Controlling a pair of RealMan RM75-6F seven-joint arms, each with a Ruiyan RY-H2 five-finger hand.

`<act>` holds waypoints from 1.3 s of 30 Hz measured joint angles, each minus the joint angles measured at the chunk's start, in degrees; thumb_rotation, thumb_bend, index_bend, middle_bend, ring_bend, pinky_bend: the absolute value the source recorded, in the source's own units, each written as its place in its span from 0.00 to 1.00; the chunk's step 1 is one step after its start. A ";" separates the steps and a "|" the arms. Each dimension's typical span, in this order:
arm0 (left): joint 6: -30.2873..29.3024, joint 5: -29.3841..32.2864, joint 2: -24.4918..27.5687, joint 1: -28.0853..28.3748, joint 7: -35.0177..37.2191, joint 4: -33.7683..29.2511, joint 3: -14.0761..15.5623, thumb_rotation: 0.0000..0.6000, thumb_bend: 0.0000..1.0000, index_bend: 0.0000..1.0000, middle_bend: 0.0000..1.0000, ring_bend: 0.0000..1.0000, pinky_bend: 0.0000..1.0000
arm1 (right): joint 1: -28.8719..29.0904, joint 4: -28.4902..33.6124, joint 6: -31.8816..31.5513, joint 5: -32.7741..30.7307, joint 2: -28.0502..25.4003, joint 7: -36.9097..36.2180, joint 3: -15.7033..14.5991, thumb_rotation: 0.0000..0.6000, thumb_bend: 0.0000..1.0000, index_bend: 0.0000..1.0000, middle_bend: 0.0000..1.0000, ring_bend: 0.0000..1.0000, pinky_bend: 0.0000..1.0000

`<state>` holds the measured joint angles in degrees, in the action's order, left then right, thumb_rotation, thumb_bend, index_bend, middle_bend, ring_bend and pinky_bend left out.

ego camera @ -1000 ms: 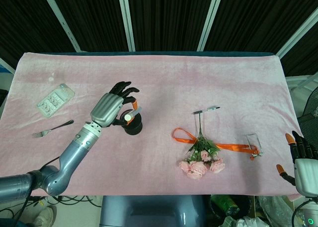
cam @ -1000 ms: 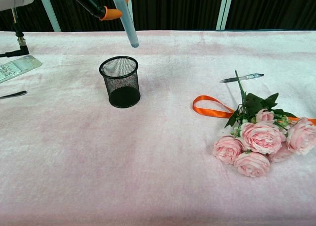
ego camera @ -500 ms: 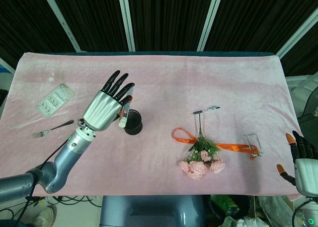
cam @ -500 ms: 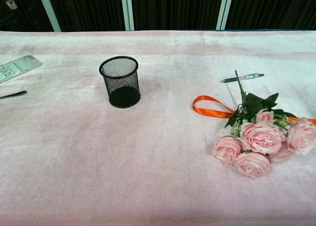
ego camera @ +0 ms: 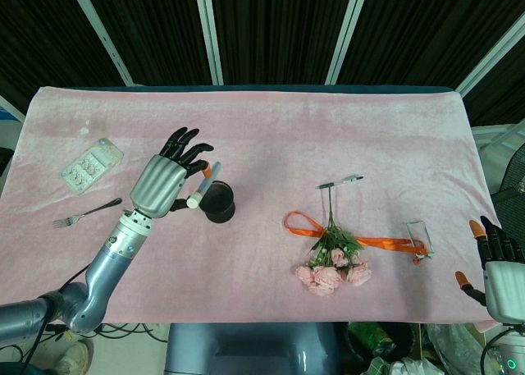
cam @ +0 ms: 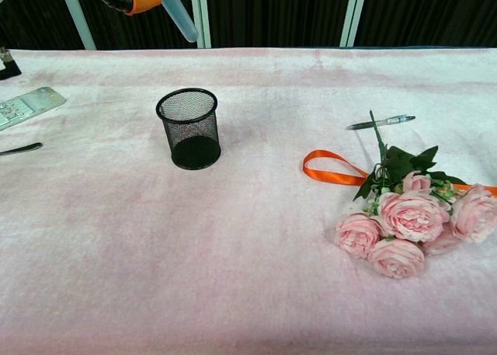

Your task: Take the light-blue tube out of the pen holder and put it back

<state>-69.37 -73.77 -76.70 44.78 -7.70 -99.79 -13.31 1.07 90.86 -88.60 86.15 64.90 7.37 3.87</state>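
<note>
The black mesh pen holder point(ego camera: 219, 204) point(cam: 189, 128) stands upright on the pink cloth, nothing in it. My left hand point(ego camera: 168, 182) hovers just left of and above it, holding the light-blue tube point(ego camera: 203, 185) point(cam: 175, 12) tilted in the air; the chest view shows the tube's lower end above the holder, with an orange fingertip point(cam: 142, 0) beside it. My right hand point(ego camera: 498, 268) hovers at the table's near right corner, fingers apart, holding nothing.
A bunch of pink roses point(ego camera: 330, 268) point(cam: 408, 219) with an orange ribbon point(ego camera: 369, 242) lies right of the holder. A pen point(ego camera: 341, 181) lies behind it. A fork point(ego camera: 86, 212) and a blister pack point(ego camera: 91, 166) sit at the left, a small clear box point(ego camera: 419, 234) at the right.
My left hand lifted the tube up out of the chest view, then brought it back down and leftward; the tube is now tilted rather than near upright. The right hand has barely moved.
</note>
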 measured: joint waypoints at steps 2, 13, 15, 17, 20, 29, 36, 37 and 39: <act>3.66 4.13 2.90 -0.32 6.39 -4.37 -1.60 1.00 0.41 0.64 0.23 0.00 0.00 | 0.01 0.05 -0.04 0.14 0.07 0.19 -0.05 1.00 0.14 0.00 0.04 0.10 0.18; 29.98 19.42 10.31 3.19 39.16 -12.76 -12.45 1.00 0.41 0.65 0.23 0.00 0.00 | -0.16 0.27 -0.52 -0.08 0.15 0.75 0.16 1.00 0.14 0.00 0.04 0.10 0.18; 33.07 21.13 9.04 5.87 40.50 -12.13 -13.47 1.00 0.41 0.66 0.24 0.00 0.00 | -0.19 0.22 -0.62 0.02 0.10 0.57 0.17 1.00 0.14 0.00 0.04 0.10 0.18; 33.40 21.77 8.07 7.51 39.62 -11.60 -13.53 1.00 0.41 0.66 0.24 0.00 0.00 | -0.18 0.14 -0.53 0.07 -0.02 0.37 0.13 1.00 0.14 0.00 0.04 0.10 0.18; 30.46 22.37 7.31 8.37 35.39 -11.18 -12.82 1.00 0.41 0.67 0.25 0.00 0.00 | -0.19 0.14 -0.51 0.09 -0.11 0.19 0.12 1.00 0.14 0.00 0.04 0.10 0.18; 15.12 22.41 9.34 7.44 16.78 -11.77 -8.77 1.00 0.41 0.67 0.25 0.00 0.00 | -0.02 0.17 0.00 0.13 0.13 0.81 -0.08 1.00 0.14 0.00 0.04 0.10 0.18; 10.23 17.57 18.32 -0.30 14.33 -12.87 -4.84 1.00 0.41 0.67 0.25 0.00 0.00 | -0.13 0.47 -0.05 -0.18 0.30 1.72 -0.08 1.00 0.15 0.00 0.04 0.10 0.18; 9.96 17.00 19.52 -1.62 14.86 -12.60 -4.24 1.00 0.41 0.67 0.25 0.00 0.00 | -0.16 0.52 -0.06 -0.25 0.31 1.81 -0.08 1.00 0.15 0.00 0.04 0.10 0.18; 9.69 16.19 21.55 -4.42 16.97 -11.48 -3.13 1.00 0.41 0.66 0.25 0.00 0.00 | -0.19 0.66 -0.03 -0.37 0.32 1.97 -0.06 1.00 0.15 0.00 0.04 0.10 0.18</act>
<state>-59.68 -57.58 -55.15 40.37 9.27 -111.27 -16.44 0.88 91.52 -88.63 85.77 65.22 9.34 3.81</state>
